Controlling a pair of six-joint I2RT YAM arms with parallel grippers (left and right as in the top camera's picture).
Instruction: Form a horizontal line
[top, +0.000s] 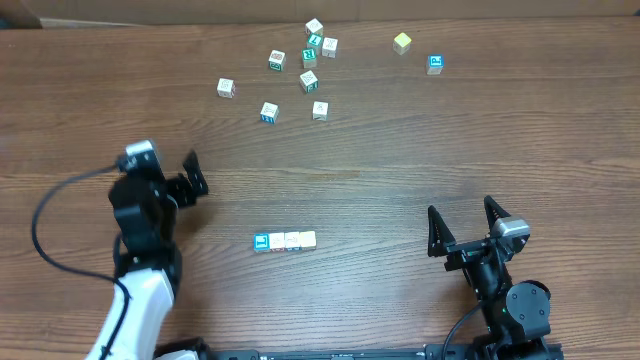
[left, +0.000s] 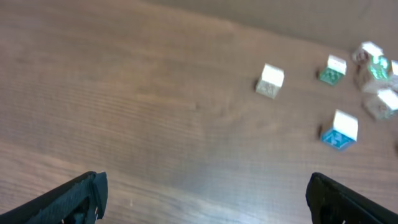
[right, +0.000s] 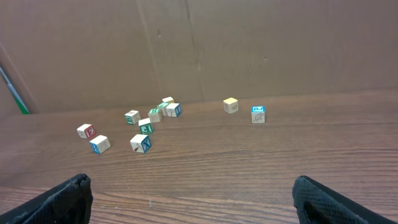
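The horizontal line (top: 285, 241) is a straight row of four small touching cubes on the table's near middle: a blue-faced one at the left, two whitish ones, a pale cream one at the right. It shows only in the overhead view. My left gripper (top: 193, 174) is open and empty, up and to the left of the row; in the left wrist view (left: 205, 196) only bare wood lies between its fingers. My right gripper (top: 465, 228) is open and empty, to the right of the row, with bare wood between its fingers in the right wrist view (right: 193, 199).
Several loose letter cubes are scattered at the far side, among them a yellow cube (top: 402, 43), a blue cube (top: 435, 65), a red-marked cube (top: 226, 88) and a cluster (top: 312, 50). They also show in the right wrist view (right: 149, 118) and the left wrist view (left: 339, 129).
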